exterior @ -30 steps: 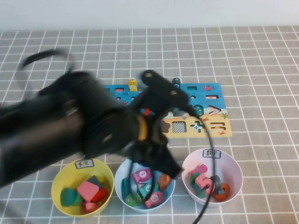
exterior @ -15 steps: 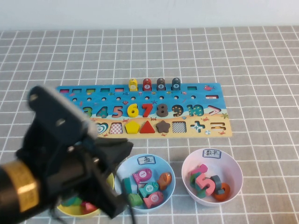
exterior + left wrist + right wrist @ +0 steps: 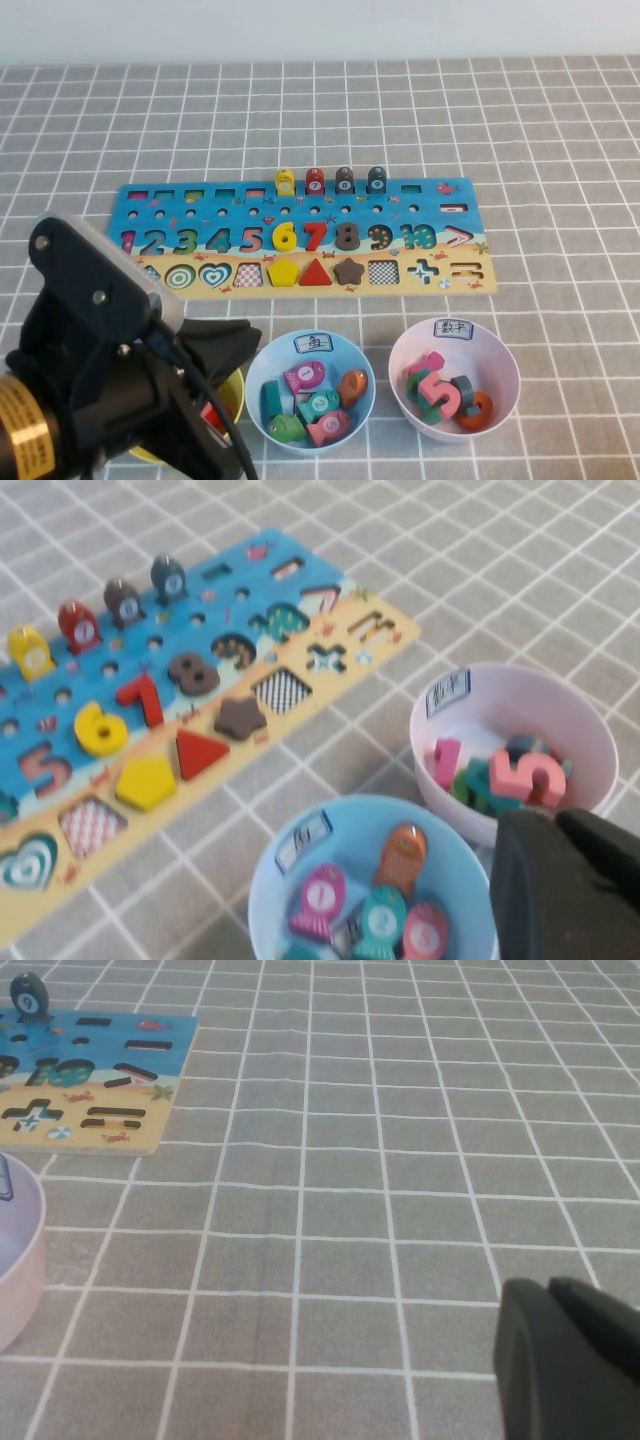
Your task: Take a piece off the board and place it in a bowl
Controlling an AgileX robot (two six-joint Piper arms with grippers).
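Observation:
The pink 5 (image 3: 443, 393) lies in the pale pink bowl (image 3: 400, 358) at the front right, among other number pieces; it also shows in the left wrist view (image 3: 525, 775), inside that bowl (image 3: 560, 695). The blue and sandy board (image 3: 420, 190) lies across the middle of the table. My left gripper (image 3: 232, 337) is shut and empty, raised at the front left, near the blue and yellow bowls; in its wrist view (image 3: 558, 822) it is in front of the pink bowl. My right gripper (image 3: 550, 1290) is shut and empty over bare cloth, right of the board (image 3: 100, 1110).
A light blue bowl (image 3: 262, 360) with fish pieces stands left of the pink bowl. A yellow bowl (image 3: 233, 392) is mostly hidden by my left arm. The yellow 6 (image 3: 285, 237) and red 7 (image 3: 315, 236) sit on the board. Grey checked cloth covers the table.
My left arm has pulled back from over the board and bowls to the front left, uncovering the board. The pink 5 stays in the pink bowl.

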